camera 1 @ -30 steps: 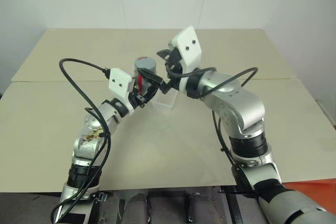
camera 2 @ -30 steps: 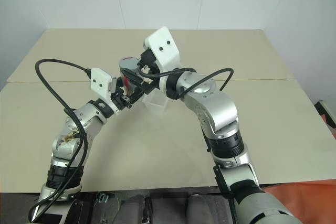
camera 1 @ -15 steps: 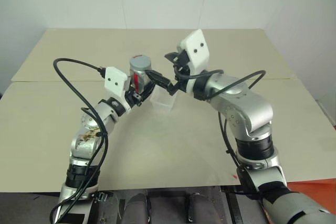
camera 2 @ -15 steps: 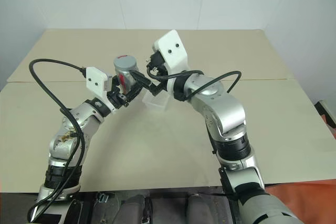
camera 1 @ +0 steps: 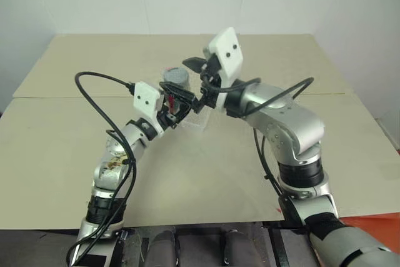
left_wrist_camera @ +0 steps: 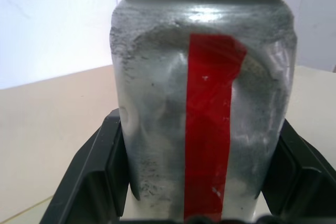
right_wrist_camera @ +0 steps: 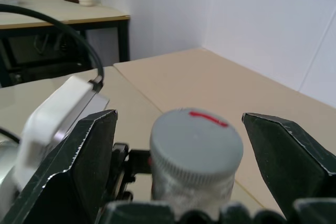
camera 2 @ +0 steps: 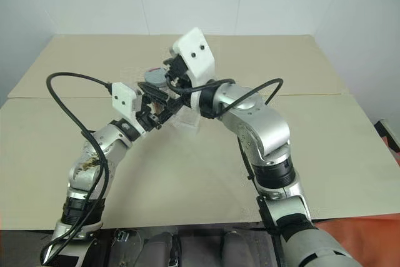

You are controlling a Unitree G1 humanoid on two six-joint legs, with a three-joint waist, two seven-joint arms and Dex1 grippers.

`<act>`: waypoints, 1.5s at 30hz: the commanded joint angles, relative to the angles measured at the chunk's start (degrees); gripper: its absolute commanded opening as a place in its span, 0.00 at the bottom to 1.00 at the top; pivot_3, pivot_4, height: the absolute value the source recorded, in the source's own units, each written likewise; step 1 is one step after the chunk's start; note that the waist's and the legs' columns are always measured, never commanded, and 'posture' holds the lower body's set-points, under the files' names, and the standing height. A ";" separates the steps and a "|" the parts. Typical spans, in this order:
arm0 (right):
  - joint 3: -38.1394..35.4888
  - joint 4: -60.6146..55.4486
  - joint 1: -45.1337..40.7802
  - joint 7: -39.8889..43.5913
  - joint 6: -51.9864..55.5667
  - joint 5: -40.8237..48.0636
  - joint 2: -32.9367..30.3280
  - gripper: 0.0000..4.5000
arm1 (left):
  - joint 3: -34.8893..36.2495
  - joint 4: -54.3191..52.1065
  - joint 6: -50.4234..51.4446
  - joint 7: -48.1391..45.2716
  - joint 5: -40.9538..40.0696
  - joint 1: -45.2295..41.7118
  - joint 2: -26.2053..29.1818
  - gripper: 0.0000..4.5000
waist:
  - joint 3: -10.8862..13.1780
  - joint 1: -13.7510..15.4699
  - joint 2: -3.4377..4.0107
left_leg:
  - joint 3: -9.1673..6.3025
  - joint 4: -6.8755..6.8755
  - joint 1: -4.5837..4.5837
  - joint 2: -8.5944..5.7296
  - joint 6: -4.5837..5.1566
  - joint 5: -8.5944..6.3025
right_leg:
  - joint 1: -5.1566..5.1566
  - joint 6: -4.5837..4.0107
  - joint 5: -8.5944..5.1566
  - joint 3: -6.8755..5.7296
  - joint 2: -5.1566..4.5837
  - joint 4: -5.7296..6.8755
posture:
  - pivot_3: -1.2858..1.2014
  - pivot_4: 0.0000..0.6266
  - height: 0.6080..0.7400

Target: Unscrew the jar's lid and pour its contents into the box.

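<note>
Left gripper point(left_wrist_camera: 199, 219) clamped on jar point(left_wrist_camera: 202, 103), right gripper point(right_wrist_camera: 181, 145) spread around lid point(right_wrist_camera: 197, 135): centre, close, twist.

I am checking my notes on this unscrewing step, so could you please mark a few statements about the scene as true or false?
1. The left end effector is shut on the jar. True.
2. The lid has already been taken off the jar. False: it still sits on the jar's top.
3. The right end effector is clamped tight on the lid. False: its fingers stand open on either side of the lid, with gaps showing.
4. The jar carries a red vertical stripe. True.
5. The box is held up by the right end effector. False: it rests on the table, below the two end effectors.
</note>
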 commanded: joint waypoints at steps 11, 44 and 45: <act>-0.51 3.76 -3.05 -2.92 -2.87 -3.77 2.46 0.98 | -0.16 -5.07 -0.61 0.90 -0.05 1.63 -0.24 0.64 | 0.00 -0.01 0.00 | -0.01 -0.01 0.00 0.01 0.00 0.00 | -0.01 0.00 0.00 0.00 0.00 0.01 | 0.52 0.24 1.00; -1.49 -1.32 0.83 -2.19 0.07 -2.56 -3.06 0.98 | 1.96 -4.68 -0.25 1.90 -0.50 1.29 0.68 0.64 | 0.00 0.01 0.00 | -0.01 0.00 0.00 0.01 0.00 0.00 | 0.00 0.00 0.00 0.00 0.00 0.01 | 0.52 0.24 1.00; -1.51 -1.34 0.84 -2.18 0.09 -2.55 -3.09 0.98 | 1.98 -4.63 -0.31 1.90 -0.46 1.33 0.70 0.64 | 0.00 0.01 0.00 | -0.01 0.00 0.00 0.01 0.00 0.00 | -0.01 0.00 0.00 0.00 0.00 0.01 | 0.52 0.24 1.00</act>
